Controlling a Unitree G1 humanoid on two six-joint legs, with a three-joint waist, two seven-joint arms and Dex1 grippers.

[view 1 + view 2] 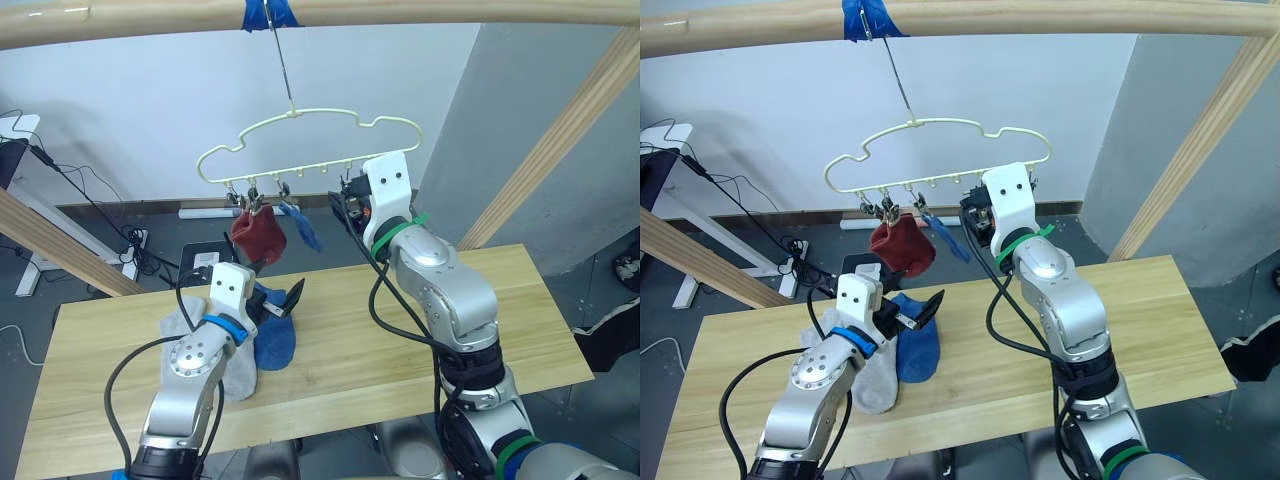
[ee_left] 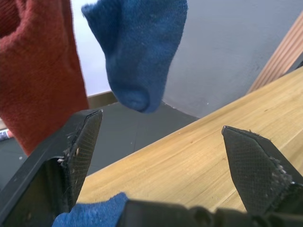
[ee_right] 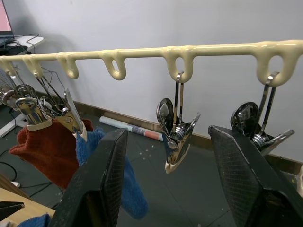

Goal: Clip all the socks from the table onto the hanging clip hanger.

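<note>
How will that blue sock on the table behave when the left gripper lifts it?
Probably floppy: the blue sock lies flat and creased beside the grey sock, so it should droop from the open left gripper. Likely light; the hung red sock barely tilts the clip hanger.

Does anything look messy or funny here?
A bit. The grey sock and blue sock lie in an overlapping heap on the table. The red sock hangs bunched up on the hanger.

Hidden and cut-off parts
The left arm [image 1: 195,365] is covering much of the grey sock [image 1: 238,378]; the red sock [image 2: 35,71] is running off at nine o'clock.
</note>
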